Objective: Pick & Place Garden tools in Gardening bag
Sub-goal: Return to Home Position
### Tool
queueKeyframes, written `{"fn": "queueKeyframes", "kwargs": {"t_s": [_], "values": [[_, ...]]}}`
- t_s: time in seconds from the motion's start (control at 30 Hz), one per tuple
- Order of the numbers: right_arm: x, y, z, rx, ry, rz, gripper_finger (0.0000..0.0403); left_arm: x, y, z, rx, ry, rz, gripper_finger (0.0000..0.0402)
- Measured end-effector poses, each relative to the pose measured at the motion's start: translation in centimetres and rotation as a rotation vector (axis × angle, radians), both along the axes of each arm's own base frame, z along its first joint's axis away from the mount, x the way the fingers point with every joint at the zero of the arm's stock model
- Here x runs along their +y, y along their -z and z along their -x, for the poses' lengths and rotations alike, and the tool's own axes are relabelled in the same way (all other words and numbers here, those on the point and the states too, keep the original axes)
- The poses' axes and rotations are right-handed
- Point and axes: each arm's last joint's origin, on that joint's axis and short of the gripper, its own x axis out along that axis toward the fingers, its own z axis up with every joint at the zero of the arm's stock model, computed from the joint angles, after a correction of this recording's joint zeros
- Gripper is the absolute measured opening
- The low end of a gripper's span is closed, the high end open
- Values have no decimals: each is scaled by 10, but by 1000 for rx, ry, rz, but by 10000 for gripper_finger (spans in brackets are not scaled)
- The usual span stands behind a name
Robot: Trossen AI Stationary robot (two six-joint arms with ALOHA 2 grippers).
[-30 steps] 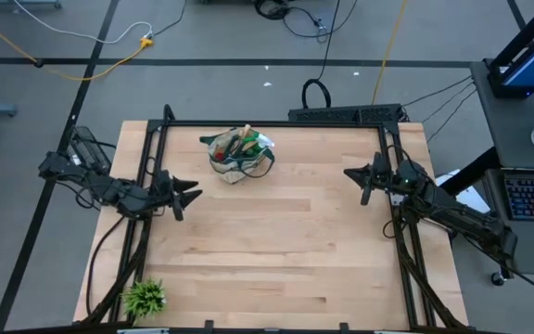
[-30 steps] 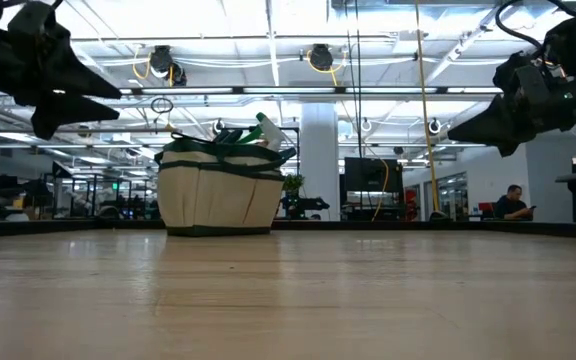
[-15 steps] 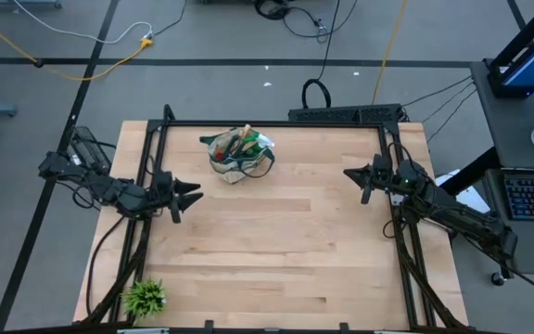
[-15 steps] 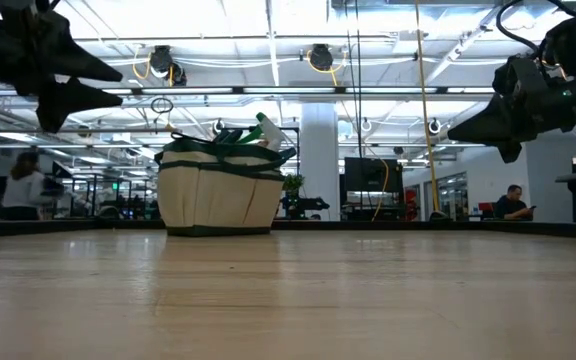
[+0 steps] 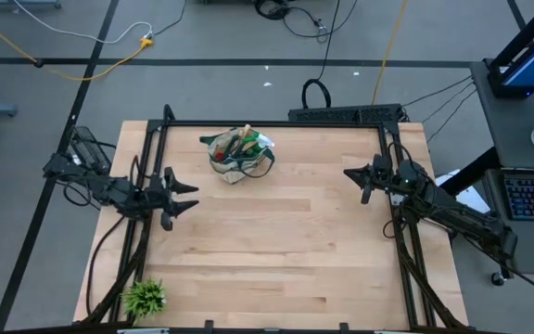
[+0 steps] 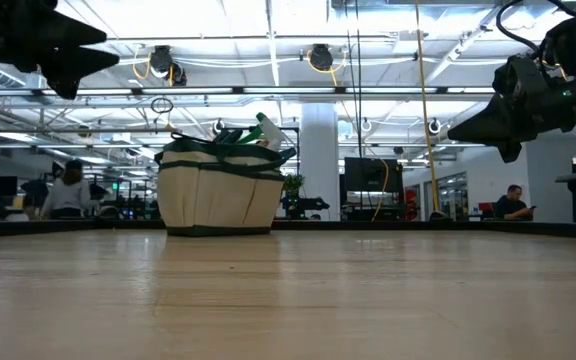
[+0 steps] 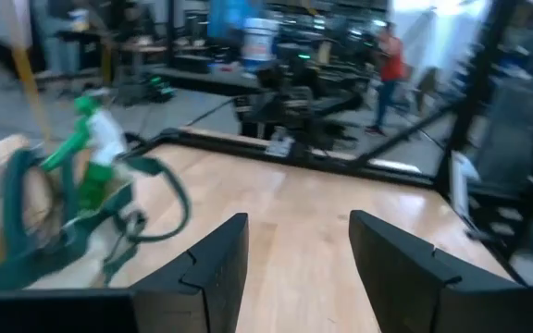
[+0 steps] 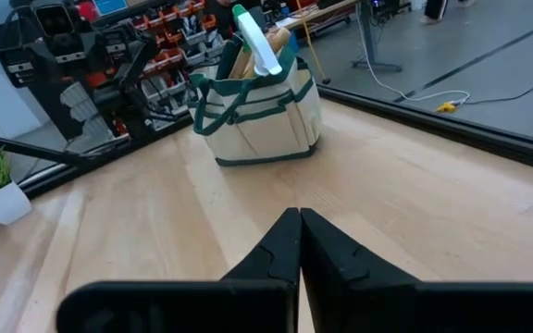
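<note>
The gardening bag (image 5: 240,156) stood upright on its flat base near the far edge of the table (image 5: 276,250), left of the middle and nearer the left arm than the right. It was a round beige tote with dark green trim, and its mouth was crowded. From above I could make out a jumble of green, dark and red bits inside it, too small to sort into separate tools.

In the right wrist view, pale wooden handles (image 8: 241,61) poked up out of the bag (image 8: 259,113), their long axes roughly upright. The green spray bottle (image 8: 253,35) rose above them all, neck up, with its white head at the top and tilted a little off vertical. In the low view the same white head (image 6: 269,130) leaned over the rim on the side of the bag (image 6: 220,192) facing the right arm.

The left gripper (image 5: 189,196) hung above the table's left edge, clear of the bag, its two fingers half open with nothing between them (image 7: 299,224). The right gripper (image 5: 349,173) hovered over the right edge, well apart from the bag, its fingers pressed together into one point (image 8: 299,218), holding nothing.

A small leafy plant (image 5: 145,297) sat at the near left corner.
</note>
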Motion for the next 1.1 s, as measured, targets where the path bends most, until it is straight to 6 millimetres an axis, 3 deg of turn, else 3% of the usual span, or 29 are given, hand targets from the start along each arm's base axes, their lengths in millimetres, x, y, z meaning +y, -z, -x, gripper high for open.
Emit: {"fn": "queueKeyframes", "kwargs": {"t_s": [0.23,0.5,1.1], "values": [[0,0,0,24,-9,68,0,-3,4,0,20,97,-44,196],[0,0,0,38,-14,106,0,-1,39,-6,-14,77,-46,196],[0,1,-1,56,-23,123,0,6,45,-5,55,54,-85,196]]}}
